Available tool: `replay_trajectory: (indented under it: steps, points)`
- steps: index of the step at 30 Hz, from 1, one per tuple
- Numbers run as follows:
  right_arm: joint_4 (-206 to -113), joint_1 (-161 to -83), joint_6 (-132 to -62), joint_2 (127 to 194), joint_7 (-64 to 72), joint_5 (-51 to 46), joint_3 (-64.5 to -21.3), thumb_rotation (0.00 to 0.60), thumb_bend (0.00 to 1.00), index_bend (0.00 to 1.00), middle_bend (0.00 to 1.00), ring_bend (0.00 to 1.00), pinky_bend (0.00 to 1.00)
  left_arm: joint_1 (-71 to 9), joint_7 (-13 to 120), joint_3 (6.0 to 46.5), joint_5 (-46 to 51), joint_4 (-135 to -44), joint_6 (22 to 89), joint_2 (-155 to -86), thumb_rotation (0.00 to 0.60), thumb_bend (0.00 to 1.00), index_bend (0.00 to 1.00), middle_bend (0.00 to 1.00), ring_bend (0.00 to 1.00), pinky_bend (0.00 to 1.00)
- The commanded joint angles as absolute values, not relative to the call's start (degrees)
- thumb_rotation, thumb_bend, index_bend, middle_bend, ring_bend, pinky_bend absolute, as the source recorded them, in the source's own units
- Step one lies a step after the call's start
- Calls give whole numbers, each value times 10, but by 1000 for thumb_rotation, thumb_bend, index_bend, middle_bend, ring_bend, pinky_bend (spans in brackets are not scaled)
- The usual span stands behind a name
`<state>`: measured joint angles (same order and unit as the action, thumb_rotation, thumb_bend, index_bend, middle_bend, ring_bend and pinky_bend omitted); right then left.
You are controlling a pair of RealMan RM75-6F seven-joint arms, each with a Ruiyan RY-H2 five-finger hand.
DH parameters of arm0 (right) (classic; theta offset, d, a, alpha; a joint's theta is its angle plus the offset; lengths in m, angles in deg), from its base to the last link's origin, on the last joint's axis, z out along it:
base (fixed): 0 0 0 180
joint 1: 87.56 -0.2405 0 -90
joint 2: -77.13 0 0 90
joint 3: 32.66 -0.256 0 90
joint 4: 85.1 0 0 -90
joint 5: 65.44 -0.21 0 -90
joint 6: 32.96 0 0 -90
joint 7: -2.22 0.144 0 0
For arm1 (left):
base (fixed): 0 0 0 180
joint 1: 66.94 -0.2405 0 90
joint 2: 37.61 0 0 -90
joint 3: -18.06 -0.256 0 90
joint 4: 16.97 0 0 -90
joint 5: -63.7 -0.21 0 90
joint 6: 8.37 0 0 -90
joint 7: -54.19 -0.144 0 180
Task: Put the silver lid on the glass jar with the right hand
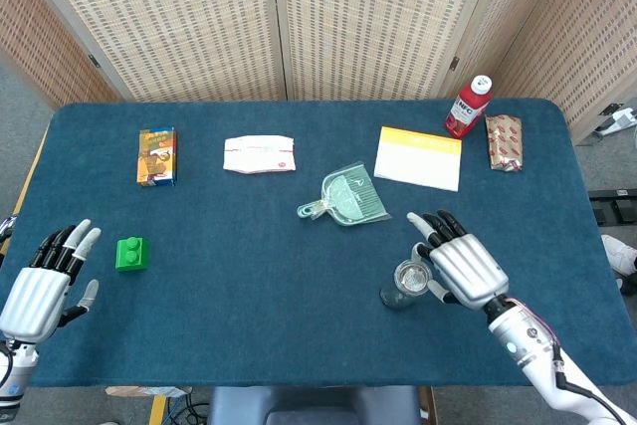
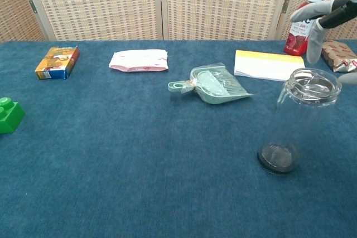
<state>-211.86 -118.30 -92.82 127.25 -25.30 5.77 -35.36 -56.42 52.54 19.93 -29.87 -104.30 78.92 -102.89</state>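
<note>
The glass jar (image 1: 401, 287) (image 2: 294, 124) stands upright near the front right of the blue table (image 1: 249, 246). The silver lid (image 1: 409, 274) (image 2: 309, 84) sits down inside the jar's neck. My right hand (image 1: 464, 266) (image 2: 325, 14) hovers just right of and above the jar, fingers spread and lifted off the lid, holding nothing. My left hand (image 1: 44, 284) hovers open at the table's front left, far from the jar; only the head view shows it.
A green dustpan (image 1: 348, 198) lies behind the jar. A yellow-edged notepad (image 1: 419, 157), a red bottle (image 1: 468, 106) and a snack pack (image 1: 504, 141) sit at the back right. A green block (image 1: 130, 253), an orange box (image 1: 156, 156) and a white packet (image 1: 260, 154) lie to the left.
</note>
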Motion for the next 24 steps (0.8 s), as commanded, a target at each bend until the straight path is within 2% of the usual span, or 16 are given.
replay_trajectory:
  steps: [1, 15, 24]
  points:
    - [-2126, -1177, -932, 1265, -243, 73, -351, 600, 325, 406, 0, 0, 0, -564, 524, 199, -298, -1042, 788, -1029, 600, 423, 0, 0, 0, 73]
    - [-2140, -1136, -947, 1230, -218, 152, -318, 600, 325, 406, 0, 0, 0, -560, 510, 200, -295, -1039, 781, -1037, 600, 424, 0, 0, 0, 73]
    - [-2118, -1132, -934, 1238, -210, 144, -318, 600, 324, 406, 0, 0, 0, -561, 511, 200, -295, -1040, 782, -1037, 600, 424, 0, 0, 0, 73]
